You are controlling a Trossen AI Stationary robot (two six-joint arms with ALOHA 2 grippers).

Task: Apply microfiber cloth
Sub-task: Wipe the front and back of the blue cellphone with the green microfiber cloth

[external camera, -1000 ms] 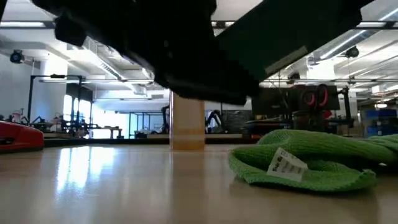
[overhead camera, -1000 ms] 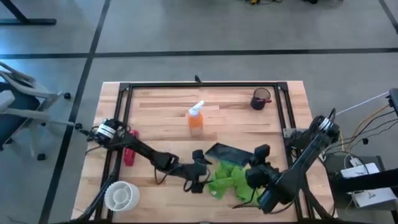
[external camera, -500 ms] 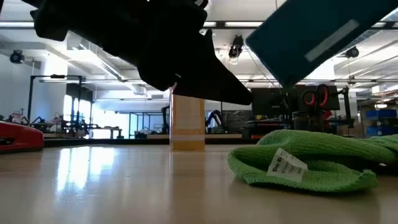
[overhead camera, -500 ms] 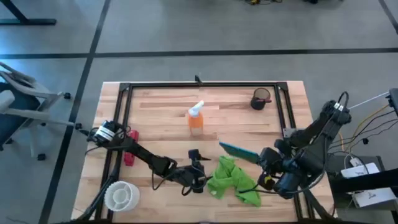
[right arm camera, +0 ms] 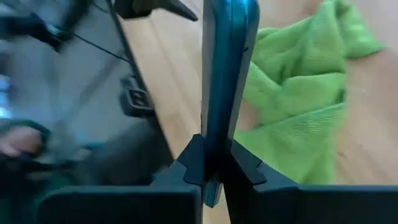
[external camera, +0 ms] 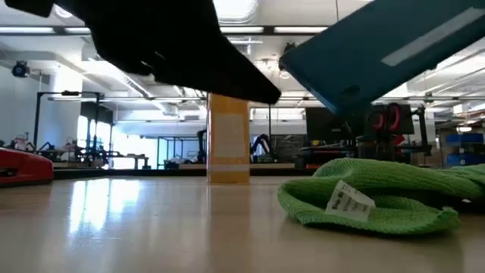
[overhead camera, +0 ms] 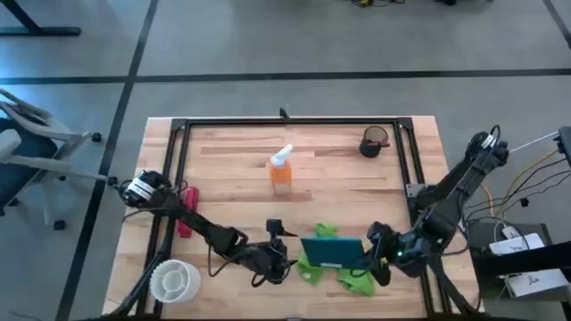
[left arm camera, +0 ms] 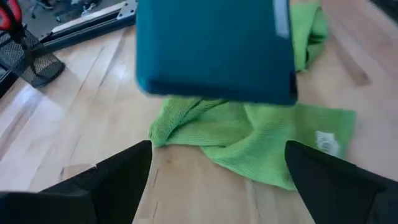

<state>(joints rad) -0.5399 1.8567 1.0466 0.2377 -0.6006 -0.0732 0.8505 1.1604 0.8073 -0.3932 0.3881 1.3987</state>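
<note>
Right claw [right arm camera: 213, 167] pinches the blue tablet [overhead camera: 334, 251] above the green cloth [overhead camera: 321, 267], lower middle; left claw [left arm camera: 217, 163], open, could bump it loose.

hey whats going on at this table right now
The right gripper is shut on a dark teal tablet, holding it up off the wooden table above a green cloth. The cloth lies crumpled on the wood and nothing grips it. The left gripper is open and points at the cloth from close by, so it looks set to pick it up. An orange spray bottle stands farther back, untouched.
</note>
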